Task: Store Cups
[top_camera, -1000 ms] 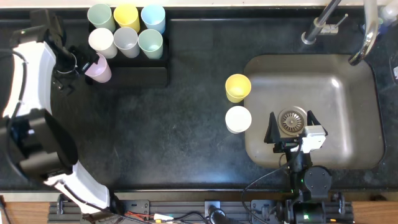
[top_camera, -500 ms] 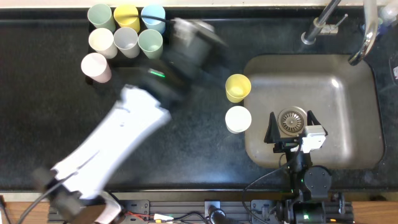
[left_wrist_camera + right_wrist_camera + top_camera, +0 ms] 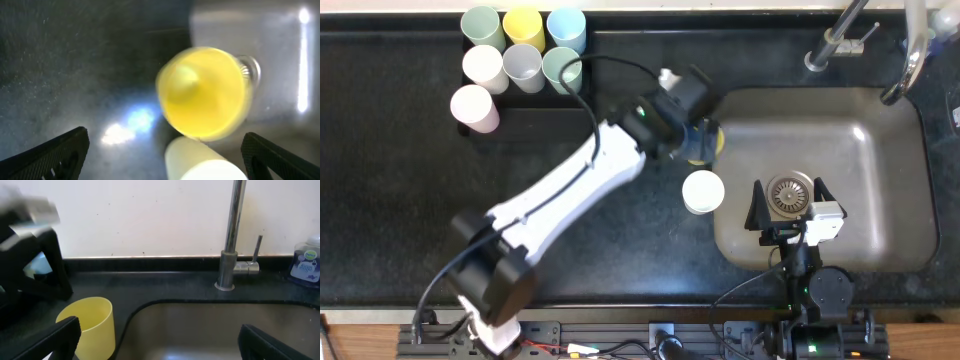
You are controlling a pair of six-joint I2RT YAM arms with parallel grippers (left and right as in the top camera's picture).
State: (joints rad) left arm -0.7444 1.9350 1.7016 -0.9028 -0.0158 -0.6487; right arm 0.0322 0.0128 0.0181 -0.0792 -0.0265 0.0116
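At the left rim of the sink (image 3: 880, 150), on the dark counter (image 3: 640, 250), a yellow cup (image 3: 713, 143) is being shown upright, mouth up, with a white cup (image 3: 703, 192) just beside it. The left arm (image 3: 570, 190) is being stretched across the middle of the counter, and the left gripper (image 3: 165, 135) is being held above the yellow cup. Its fingers are being held wide apart, with nothing gripped between them. From that wrist the yellow cup is being seen blurred, so whether a finger is touching it cannot be told. The right gripper (image 3: 790, 200) is being held high over the sink, by the drain (image 3: 788, 192), its fingers likewise spread wide and holding nothing. Near the counter's back left corner, six cups (image 3: 523, 62) are being held in two rows in a black rack (image 3: 555, 122). A pink cup (image 3: 475, 108) is being shown at the rack's left edge; whether it is standing in the rack or beside it cannot be told. A faucet (image 3: 835, 40) is being seen behind the sink.
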